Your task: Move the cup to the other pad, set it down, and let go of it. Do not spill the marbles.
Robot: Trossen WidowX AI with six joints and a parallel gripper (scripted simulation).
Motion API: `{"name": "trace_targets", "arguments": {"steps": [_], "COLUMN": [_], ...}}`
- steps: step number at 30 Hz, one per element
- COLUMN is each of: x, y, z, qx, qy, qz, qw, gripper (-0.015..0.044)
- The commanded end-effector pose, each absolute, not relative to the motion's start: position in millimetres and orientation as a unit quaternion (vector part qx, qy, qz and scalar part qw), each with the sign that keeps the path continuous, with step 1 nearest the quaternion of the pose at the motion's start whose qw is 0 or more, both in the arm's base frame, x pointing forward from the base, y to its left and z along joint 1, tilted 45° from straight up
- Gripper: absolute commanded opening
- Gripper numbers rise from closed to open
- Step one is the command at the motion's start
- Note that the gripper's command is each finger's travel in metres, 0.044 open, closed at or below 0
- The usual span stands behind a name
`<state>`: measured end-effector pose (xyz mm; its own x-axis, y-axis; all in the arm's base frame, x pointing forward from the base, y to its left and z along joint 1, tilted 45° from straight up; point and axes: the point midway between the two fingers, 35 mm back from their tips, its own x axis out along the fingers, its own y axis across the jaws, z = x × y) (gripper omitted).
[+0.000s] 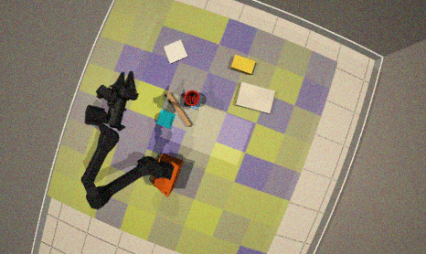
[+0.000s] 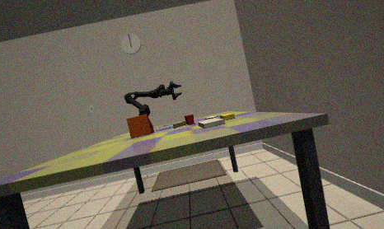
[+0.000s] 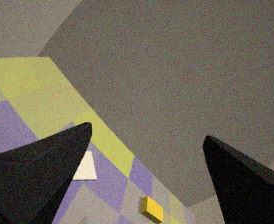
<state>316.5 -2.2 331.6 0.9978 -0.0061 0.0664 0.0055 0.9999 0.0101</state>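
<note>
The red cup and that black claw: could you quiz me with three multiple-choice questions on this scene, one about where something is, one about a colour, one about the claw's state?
1. Where does the red cup stand?
A. On the orange block
B. On the table beside the tan wooden bar
C. Between the claw's fingers

2. What colour is the small flat block beyond the large cream slab?
A. Yellow
B. Green
C. Black

3. How is the gripper now?
A. Shut on the cup
B. Open, up in the air, holding nothing
C. Pressed flat on the table

Answers:
1 B: the top view shows the cup on the checkered table next to the tan bar, apart from the arm.
2 A: the yellow block lies past the cream slab.
3 B: in the wrist view both fingers stand wide apart with nothing held between them.
</note>
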Motion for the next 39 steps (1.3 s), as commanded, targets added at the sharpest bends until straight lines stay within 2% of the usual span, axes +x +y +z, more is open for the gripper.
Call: {"name": "trace_targets", "arguments": {"steps": [1, 6, 10, 14, 19, 27, 39], "x": [318, 356, 371, 370, 354, 332, 333], "y": [-2, -10, -19, -24, -25, -26, -28], "z": [329, 261, 197, 137, 79, 35, 31], "qx": [0.008, 0.114, 0.233, 0.355, 0.502, 0.666, 0.669], "qy": [-0.027, 0.141, 0.288, 0.423, 0.552, 0.635, 0.635], "qz": [-0.002, 0.010, -0.006, -0.041, -0.111, -0.243, -0.246], "qw": [1.000, 0.983, 0.929, 0.833, 0.656, 0.307, 0.298], "gripper": [0.0374, 0.0242, 0.0148, 0.0148, 0.0148, 0.0148, 0.0148]}}
